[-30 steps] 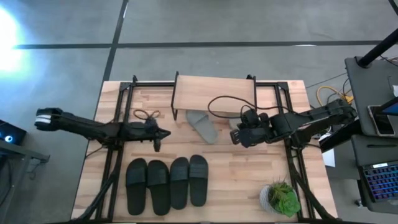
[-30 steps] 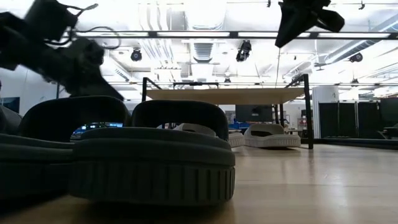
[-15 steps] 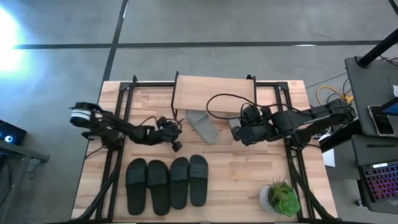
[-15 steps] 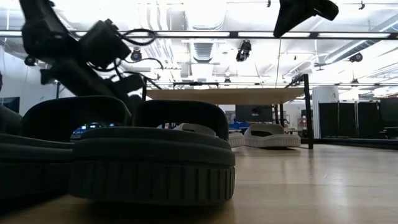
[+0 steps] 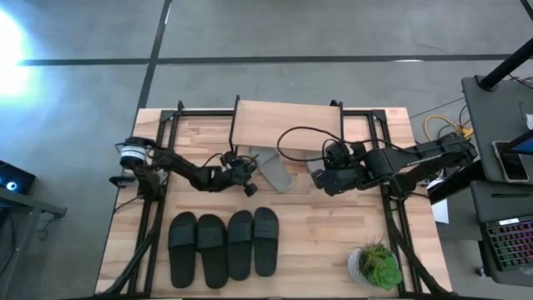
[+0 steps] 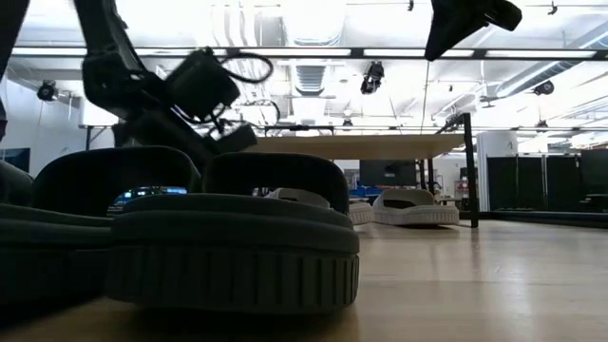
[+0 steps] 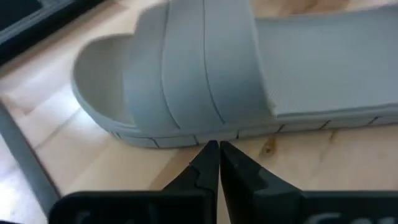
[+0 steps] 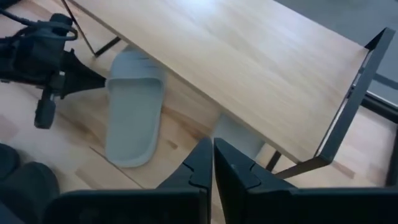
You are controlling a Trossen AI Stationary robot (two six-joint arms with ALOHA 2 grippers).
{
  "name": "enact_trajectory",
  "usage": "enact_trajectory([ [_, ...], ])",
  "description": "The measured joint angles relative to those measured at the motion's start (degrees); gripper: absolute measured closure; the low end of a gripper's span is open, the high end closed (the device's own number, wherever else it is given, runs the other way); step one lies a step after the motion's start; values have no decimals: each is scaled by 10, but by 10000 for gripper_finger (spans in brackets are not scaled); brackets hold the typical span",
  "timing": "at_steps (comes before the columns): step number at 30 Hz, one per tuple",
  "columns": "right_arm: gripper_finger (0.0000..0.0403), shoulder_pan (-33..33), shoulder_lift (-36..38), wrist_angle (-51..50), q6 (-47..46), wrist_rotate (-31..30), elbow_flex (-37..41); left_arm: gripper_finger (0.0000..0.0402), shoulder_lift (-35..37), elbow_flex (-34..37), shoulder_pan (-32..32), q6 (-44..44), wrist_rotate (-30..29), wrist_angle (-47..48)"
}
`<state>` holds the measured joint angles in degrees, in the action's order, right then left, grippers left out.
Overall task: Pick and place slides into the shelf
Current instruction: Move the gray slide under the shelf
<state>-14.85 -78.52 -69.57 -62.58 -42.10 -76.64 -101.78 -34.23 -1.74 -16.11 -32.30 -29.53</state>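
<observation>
Since the earlier frame, the left gripper (image 5: 247, 188) was swung in, fingers pressed together, beside the grey slide (image 5: 271, 169) lying at 6 o'clock of the shelf (image 5: 287, 123); light, bendy foam was judged best pushed at its side

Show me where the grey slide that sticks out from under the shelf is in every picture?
High view: grey slide, centre, angled out from under the shelf.
Low view: far behind the black slides, under the shelf, pale; which grey slide is unclear.
Left wrist view: fills the picture, just past the shut left gripper.
Right wrist view, beside the shelf.
Shared landmark: the shelf's plank.
</observation>
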Motion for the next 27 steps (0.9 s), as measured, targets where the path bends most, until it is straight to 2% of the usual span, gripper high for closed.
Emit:
enact_trajectory([
  [8,394,0,0,-9,-3,0,3,402,-67,-79,-30,0,-31,0],
  [19,394,3,0,-38,-15,0,4,402,-144,-218,-33,26,11,0],
  [22,394,3,0,-38,-19,0,5,402,-151,-223,-32,34,14,14],
  [27,394,2,0,-37,-19,6,5,402,-119,-196,-33,34,17,59],
])
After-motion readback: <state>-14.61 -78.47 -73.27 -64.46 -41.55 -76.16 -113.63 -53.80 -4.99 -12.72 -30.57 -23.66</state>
